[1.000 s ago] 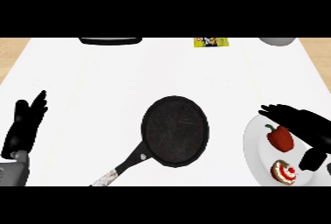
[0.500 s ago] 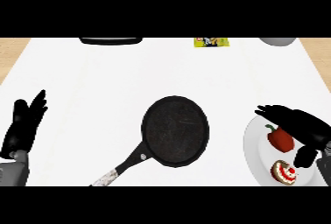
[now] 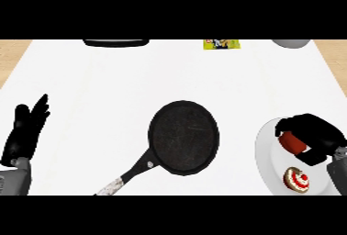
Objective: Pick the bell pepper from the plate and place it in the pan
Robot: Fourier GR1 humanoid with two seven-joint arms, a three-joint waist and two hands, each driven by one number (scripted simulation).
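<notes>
Head view: right robot hand [image 3: 315, 137] curled round bell pepper [image 3: 293, 142] on plate [image 3: 267, 151].

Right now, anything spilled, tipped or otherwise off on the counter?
Nothing stands out. The pan sits flat mid-counter, holding nothing, handle toward the lower left. The right hand is curled round the bell pepper, over the plate, beside a small cake. The left hand rests open at the left edge.
</notes>
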